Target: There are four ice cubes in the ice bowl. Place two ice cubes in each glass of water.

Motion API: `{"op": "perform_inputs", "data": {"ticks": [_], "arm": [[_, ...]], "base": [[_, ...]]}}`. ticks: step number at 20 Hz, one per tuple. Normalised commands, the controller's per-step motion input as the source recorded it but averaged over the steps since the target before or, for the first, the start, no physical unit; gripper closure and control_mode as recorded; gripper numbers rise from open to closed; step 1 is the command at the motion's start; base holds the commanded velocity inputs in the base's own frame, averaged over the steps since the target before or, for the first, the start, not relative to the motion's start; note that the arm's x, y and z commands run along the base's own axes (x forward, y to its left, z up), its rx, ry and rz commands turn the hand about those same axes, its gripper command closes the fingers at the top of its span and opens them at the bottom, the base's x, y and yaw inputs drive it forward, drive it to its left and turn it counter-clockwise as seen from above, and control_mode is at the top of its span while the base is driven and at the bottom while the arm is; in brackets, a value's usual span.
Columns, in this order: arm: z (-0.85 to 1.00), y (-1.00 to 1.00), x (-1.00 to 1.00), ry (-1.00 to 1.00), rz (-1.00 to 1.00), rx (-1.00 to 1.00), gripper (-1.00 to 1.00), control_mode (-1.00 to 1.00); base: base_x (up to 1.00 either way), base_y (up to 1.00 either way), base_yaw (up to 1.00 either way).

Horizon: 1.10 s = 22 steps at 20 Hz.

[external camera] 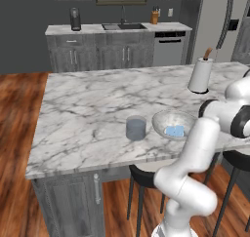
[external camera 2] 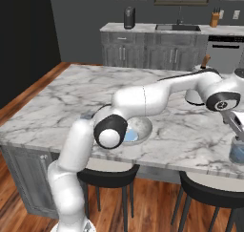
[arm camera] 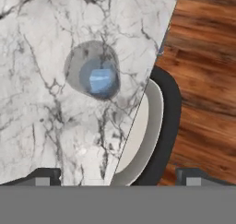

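A white robot arm reaches far to its right across a marble island counter (external camera: 97,99) in a rendered kitchen. Its gripper (arm camera: 117,174) hangs above a glass (arm camera: 94,75) that stands near the counter's front edge, directly over a stool (arm camera: 159,126). The two fingertips (arm camera: 46,176) stand wide apart with nothing between them, so the hand is released and empty. Looking straight down into that glass, one pale blue ice cube (arm camera: 101,80) lies inside; a second cube there cannot be made out. The hand sits above the glass most likely because this is where a cube is dropped from. A second glass (external camera: 136,128) stands on the counter just left of the bowl (external camera: 172,124), near the front edge and apart from it. The bowl holds blue ice (external camera: 175,131), though how many cubes cannot be counted. Only the second glass stands near the bowl. A tall white cylinder (external camera: 200,75) stands further back.
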Motion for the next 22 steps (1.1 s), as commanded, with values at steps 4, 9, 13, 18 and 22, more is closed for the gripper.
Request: {"op": "perform_inputs", "data": {"ticks": [4, 9, 13, 18, 22], "arm": [[-0.01, 1.0, -0.35, 0.0, 0.08, 0.0, -1.0, -1.0], [0.02, 1.0, -0.1, 0.0, 0.12, -0.11, -1.0, -1.0], [0.03, 1.0, -0.01, 0.0, 0.17, -0.15, -1.0, -1.0], [0.22, 1.0, -0.01, 0.11, 0.19, -0.17, -1.0, -1.0], [0.43, 1.0, 0.0, 0.28, 0.2, -0.1, -1.0, -1.0]], "base": [[0.0, 0.0, 0.0], [0.0, 0.0, 0.0], [0.0, 0.0, 0.0], [0.0, 0.0, 0.0], [0.0, 0.0, 0.0]]}}
